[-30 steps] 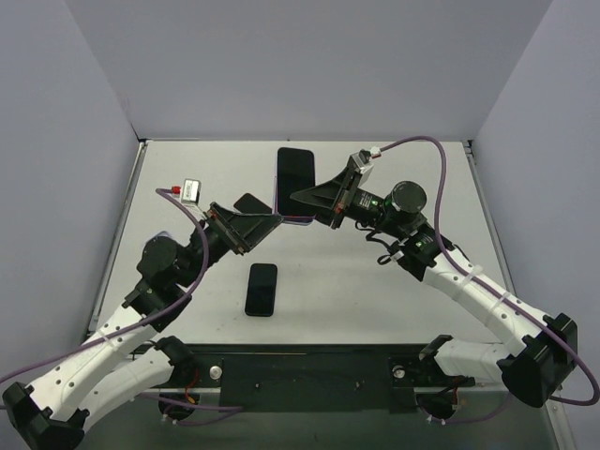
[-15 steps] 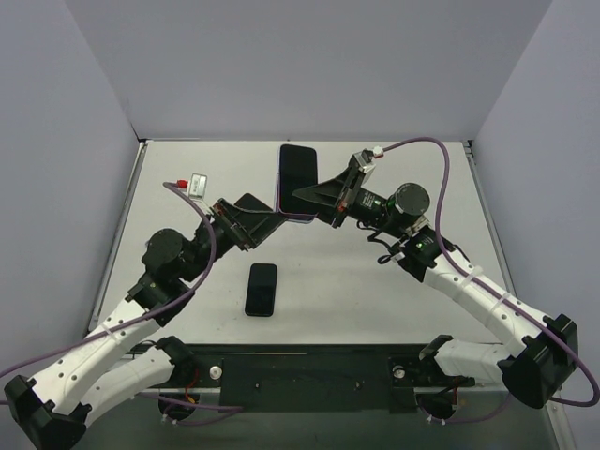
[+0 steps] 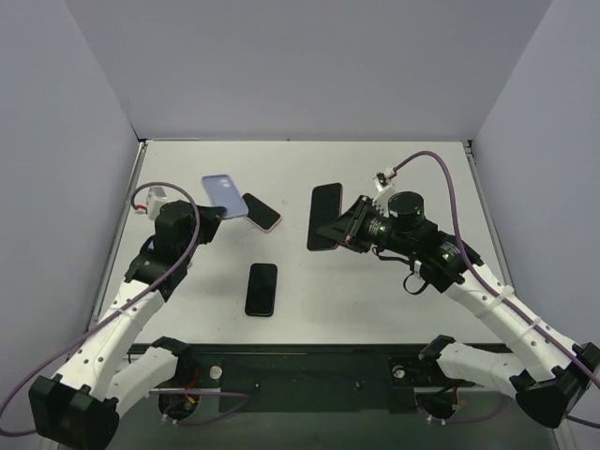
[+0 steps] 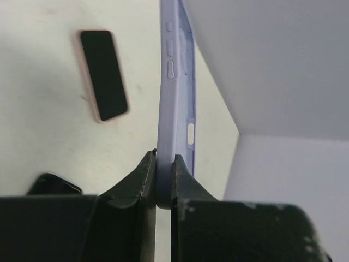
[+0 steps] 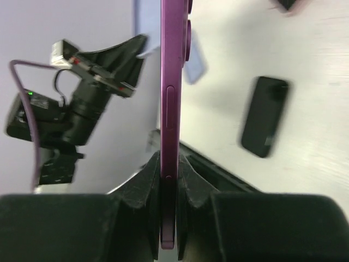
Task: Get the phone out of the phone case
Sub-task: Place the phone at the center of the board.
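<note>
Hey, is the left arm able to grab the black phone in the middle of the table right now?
Probably not yet. Nothing lies over the black phone, but the left gripper is shut on the lavender case and would have to release it first.

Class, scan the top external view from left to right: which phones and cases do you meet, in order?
In order: lavender phone case → pink-cased phone → purple phone. The black phone shares the pink-cased one's left-right position, so it is left out.
</note>
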Controlling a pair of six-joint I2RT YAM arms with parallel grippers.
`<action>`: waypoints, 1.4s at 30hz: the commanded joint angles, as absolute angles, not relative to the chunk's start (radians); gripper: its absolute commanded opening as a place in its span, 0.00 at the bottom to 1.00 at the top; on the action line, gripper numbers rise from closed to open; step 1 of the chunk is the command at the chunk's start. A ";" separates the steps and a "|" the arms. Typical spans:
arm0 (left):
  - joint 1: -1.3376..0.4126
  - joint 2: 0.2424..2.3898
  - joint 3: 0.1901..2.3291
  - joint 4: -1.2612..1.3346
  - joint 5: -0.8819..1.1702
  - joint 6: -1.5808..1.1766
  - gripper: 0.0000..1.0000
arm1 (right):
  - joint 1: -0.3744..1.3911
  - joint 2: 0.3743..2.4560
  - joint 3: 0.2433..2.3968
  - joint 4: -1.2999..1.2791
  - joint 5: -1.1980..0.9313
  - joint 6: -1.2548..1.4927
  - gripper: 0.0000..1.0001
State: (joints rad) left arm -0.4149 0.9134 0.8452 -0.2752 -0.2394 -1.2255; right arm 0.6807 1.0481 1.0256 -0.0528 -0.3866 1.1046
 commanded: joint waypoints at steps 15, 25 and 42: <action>-0.015 1.302 0.572 0.186 -0.051 -1.301 0.00 | 0.120 0.954 0.715 -0.163 -0.331 0.874 0.00; 0.024 1.431 0.620 0.080 -0.034 -1.117 0.11 | -0.095 1.189 0.592 0.201 -0.252 0.905 0.04; 0.022 1.324 0.790 -0.392 -0.146 -0.950 0.71 | -0.206 1.480 0.606 0.278 -0.295 0.845 0.45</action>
State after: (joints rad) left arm 0.0174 1.4208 0.7238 -0.2581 -0.0902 -1.0031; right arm -0.1978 1.4864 0.5617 0.3107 -0.2874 0.8959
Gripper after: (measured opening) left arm 0.676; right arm 0.387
